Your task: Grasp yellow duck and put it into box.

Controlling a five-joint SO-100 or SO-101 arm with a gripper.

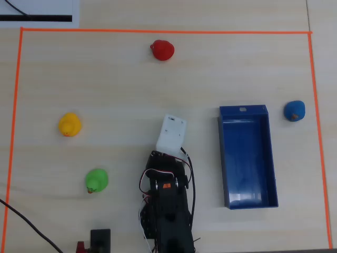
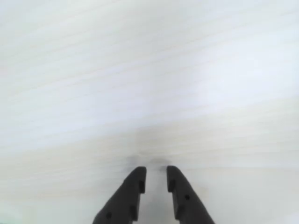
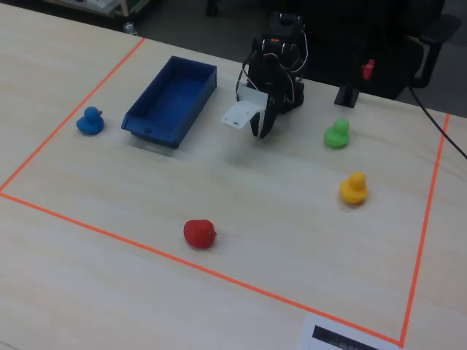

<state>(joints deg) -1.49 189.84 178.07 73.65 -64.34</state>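
The yellow duck (image 1: 69, 125) stands on the pale wooden table at the left of the overhead view, and at the right in the fixed view (image 3: 354, 187). The box (image 1: 245, 153) is a long dark blue tray, empty, right of the arm in the overhead view and left of it in the fixed view (image 3: 175, 95). My gripper (image 2: 156, 173) points down at bare table near the arm's base (image 3: 260, 131). Its jaws stand almost together with a narrow gap and hold nothing. A white wrist mount (image 1: 172, 132) hides the gripper from above. The duck is far from the gripper.
A green duck (image 1: 97, 180) sits left of the arm base, a red duck (image 1: 162, 50) at the far edge, and a small blue duck (image 1: 294, 111) beyond the box. Orange tape (image 1: 158, 30) frames the work area. A black block (image 1: 100, 240) stands by the base.
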